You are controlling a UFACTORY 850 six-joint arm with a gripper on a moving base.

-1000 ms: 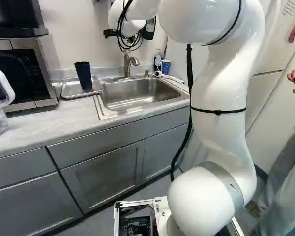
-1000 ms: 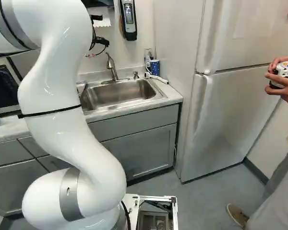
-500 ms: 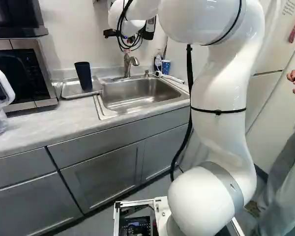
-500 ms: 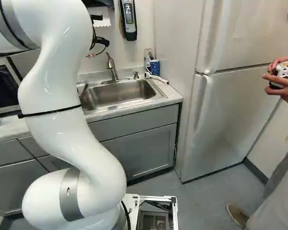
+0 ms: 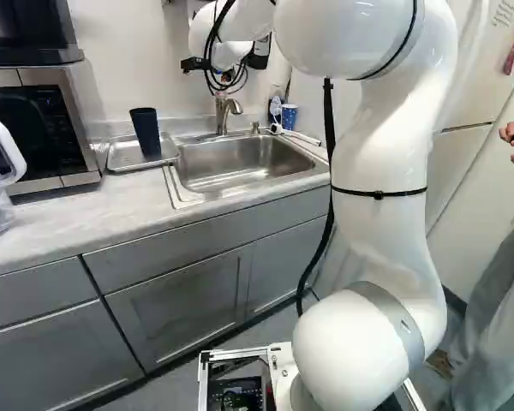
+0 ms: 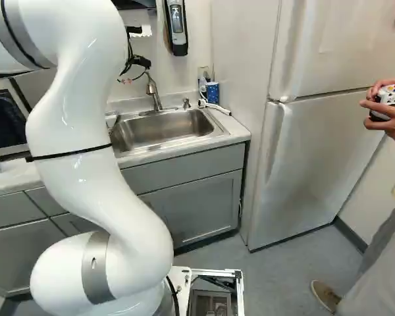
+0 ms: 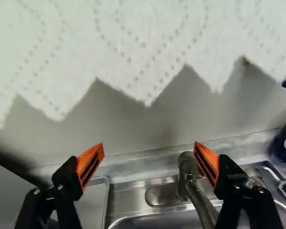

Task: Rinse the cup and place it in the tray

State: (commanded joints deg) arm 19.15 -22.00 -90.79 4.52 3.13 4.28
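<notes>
High over the back of the sink, my gripper (image 5: 225, 75) is small and partly hidden by cables in the left base view. The wrist view shows my gripper (image 7: 149, 160) open, with nothing held between its widely spread orange-padded fingers. A dark blue cup (image 5: 146, 133) stands in the metal tray (image 5: 120, 159) left of the sink, apart from the gripper. One finger overlaps the tray (image 7: 97, 202) in the wrist view, the other the faucet (image 7: 183, 174). The cup does not show there.
The steel sink (image 6: 161, 128) is set in the counter (image 5: 77, 214). Paper towel (image 7: 148, 43) hangs close ahead of the gripper. A microwave (image 5: 47, 128) stands beside the tray. Behind the sink's far corner is a patterned blue cup (image 5: 289, 116). A fridge (image 6: 316, 145) stands beside the counter.
The arm's wrist and its cables have shifted slightly, a little lower in both base views. The base and the dark blue cup have not moved.
</notes>
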